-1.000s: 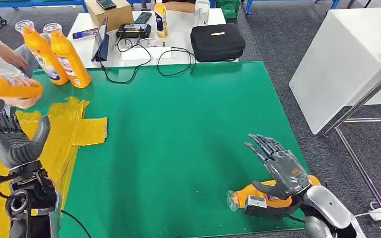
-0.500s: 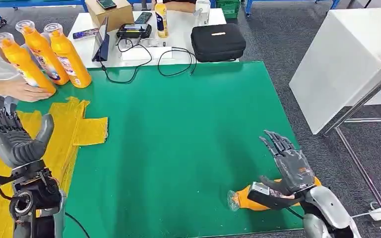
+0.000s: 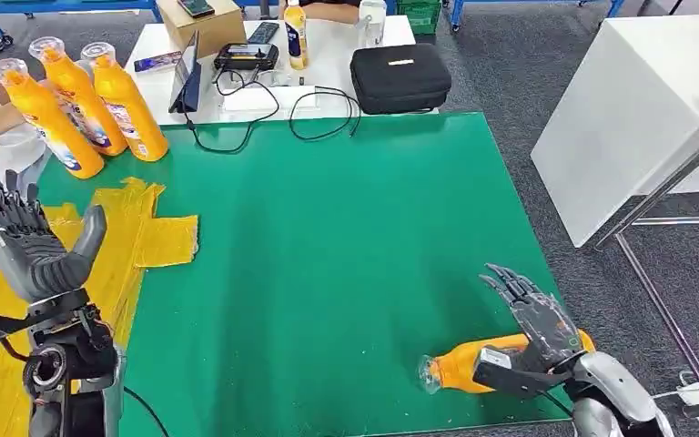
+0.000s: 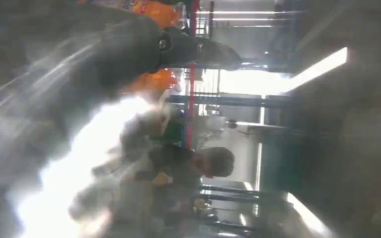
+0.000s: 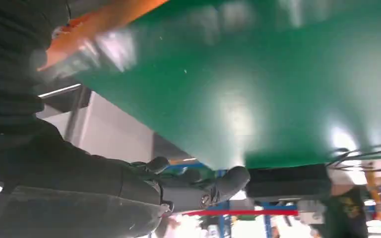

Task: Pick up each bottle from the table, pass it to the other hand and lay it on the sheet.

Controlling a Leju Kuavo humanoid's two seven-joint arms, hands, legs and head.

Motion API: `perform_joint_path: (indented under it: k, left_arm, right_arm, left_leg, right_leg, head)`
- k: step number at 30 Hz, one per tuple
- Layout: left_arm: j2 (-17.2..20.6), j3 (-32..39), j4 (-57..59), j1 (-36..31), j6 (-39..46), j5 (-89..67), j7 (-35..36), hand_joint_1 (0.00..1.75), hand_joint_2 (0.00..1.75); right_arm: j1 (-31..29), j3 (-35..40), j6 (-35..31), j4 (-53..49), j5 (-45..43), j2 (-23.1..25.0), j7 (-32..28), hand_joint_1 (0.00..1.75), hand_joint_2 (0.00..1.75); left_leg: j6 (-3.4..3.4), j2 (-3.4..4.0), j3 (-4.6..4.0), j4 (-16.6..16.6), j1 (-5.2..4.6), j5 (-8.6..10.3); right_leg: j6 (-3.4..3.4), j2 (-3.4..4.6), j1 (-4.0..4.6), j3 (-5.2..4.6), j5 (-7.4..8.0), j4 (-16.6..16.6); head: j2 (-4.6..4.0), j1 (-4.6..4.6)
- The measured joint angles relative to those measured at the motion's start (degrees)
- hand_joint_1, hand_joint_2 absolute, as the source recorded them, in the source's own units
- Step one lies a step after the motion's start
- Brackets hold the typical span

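One orange bottle (image 3: 482, 360) is seen lying on its side on the green counter (image 3: 328, 237), just under the right hand (image 3: 537, 323), whose fingers are spread above it; contact cannot be told. Left hand (image 3: 32, 246) is raised with fingers apart, nothing held, over the yellow sheet (image 3: 150, 237). Three upright bottles (image 3: 82, 100) are stood beyond it.

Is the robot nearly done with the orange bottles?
Hard to say. The yellow sheet has no bottle on it. Three bottles stand upright at the mat's far left corner. The right hand is spread beside a lying bottle, not gripping it. The left hand is empty. Pickup, handover and laying remain.
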Motion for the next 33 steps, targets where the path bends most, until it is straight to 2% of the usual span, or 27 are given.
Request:
perform_joint_path:
  k: [10, 18, 26, 30, 33]
  left_arm:
    - [0.3, -0.2, 1.3, -0.9, 0.0, 0.0, 0.0, 0.0, 1.75]
    - [0.3, -0.2, 1.6, -1.0, 0.0, 0.0, 0.0, 0.0, 1.75]
    - [0.3, -0.2, 2.1, -1.3, 0.1, -0.1, 0.0, 0.0, 1.75]
    - [0.3, -0.2, 2.1, -1.3, 0.8, -0.9, -0.1, 0.0, 1.75]
    - [0.2, -0.3, 2.1, -1.3, 1.4, -2.0, 0.2, 0.0, 1.75]
  right_arm:
    - [2.1, -2.2, 3.5, 0.0, -4.0, -2.1, -3.6, 0.0, 1.75]
    - [2.5, -2.8, 3.7, 0.0, -4.4, -2.3, -4.0, 0.0, 1.75]
    - [4.0, -4.1, 6.9, -0.7, -6.1, -3.8, -4.3, 0.0, 1.75]
    - [3.4, -4.2, 3.2, -0.6, -3.0, -3.0, -4.7, 0.0, 1.75]
    - [1.4, -4.3, -6.7, 0.1, 0.3, 0.7, -5.2, 0.0, 1.75]
  left_leg:
    - [0.01, 0.02, 0.06, 0.0, -0.01, 0.0]
    - [0.01, 0.03, 0.08, 0.0, -0.01, 0.0]
    - [0.02, 0.03, 0.1, 0.0, -0.01, -0.02]
    - [0.02, 0.03, 0.1, 0.0, -0.01, -0.01]
    - [0.01, 0.11, 0.09, 0.0, 0.0, 0.0]
  right_leg:
    - [0.01, 0.02, -0.01, 0.05, 0.01, 0.0]
    - [0.01, 0.03, -0.01, 0.05, 0.01, 0.0]
    - [0.01, 0.03, -0.01, 0.08, 0.0, 0.0]
    - [0.01, 0.03, 0.0, 0.11, 0.01, 0.0]
    - [0.01, 0.05, 0.02, 0.1, 0.02, 0.0]
  head:
    - [0.0, 0.0]
    - [0.0, 0.0]
    - [0.0, 0.0]
    - [0.0, 0.0]
    - [-0.02, 0.0]
